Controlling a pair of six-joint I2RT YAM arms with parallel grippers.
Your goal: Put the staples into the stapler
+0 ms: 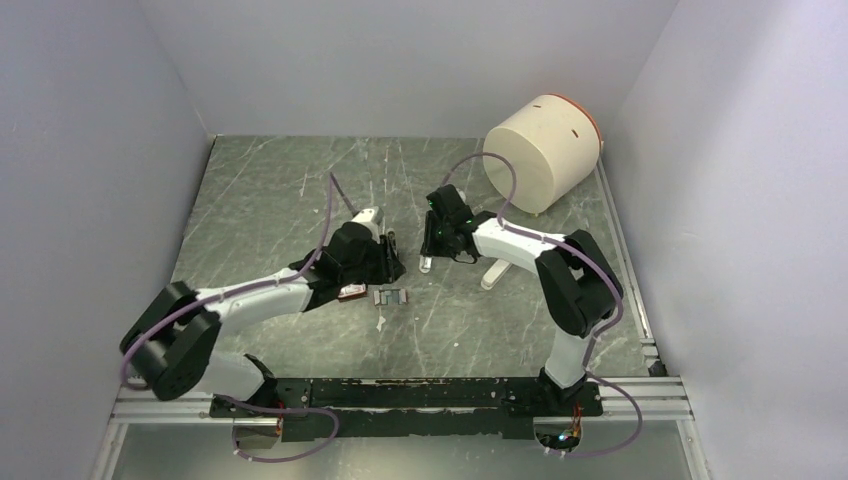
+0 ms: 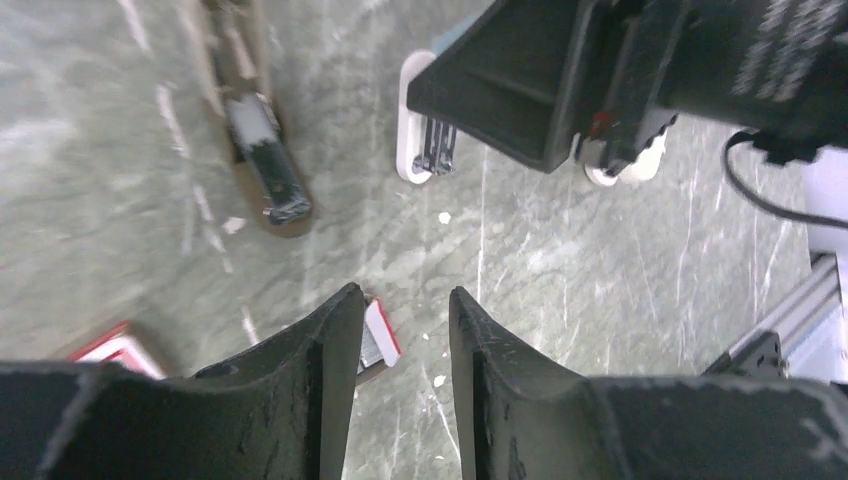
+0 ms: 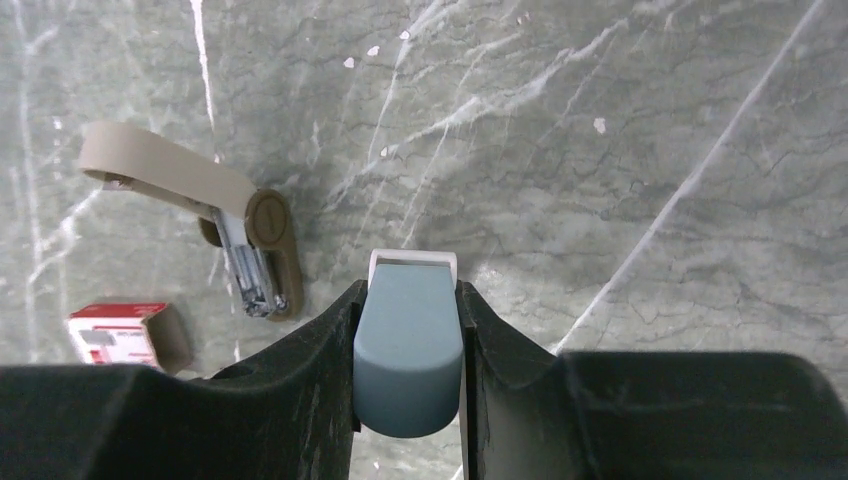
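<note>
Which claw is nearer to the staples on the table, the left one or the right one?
Left. The left claw hangs open with the staples just beside one fingertip. The right claw, shut on a blue-grey stapler, is farther away, to their right.

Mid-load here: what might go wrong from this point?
1. The staples sit beside one finger of the open left gripper, not between its fingers. Closing now may miss or shove them.
2. The right gripper, shut on the blue-grey stapler, is close ahead. A forward reach by the left might hit it.
</note>
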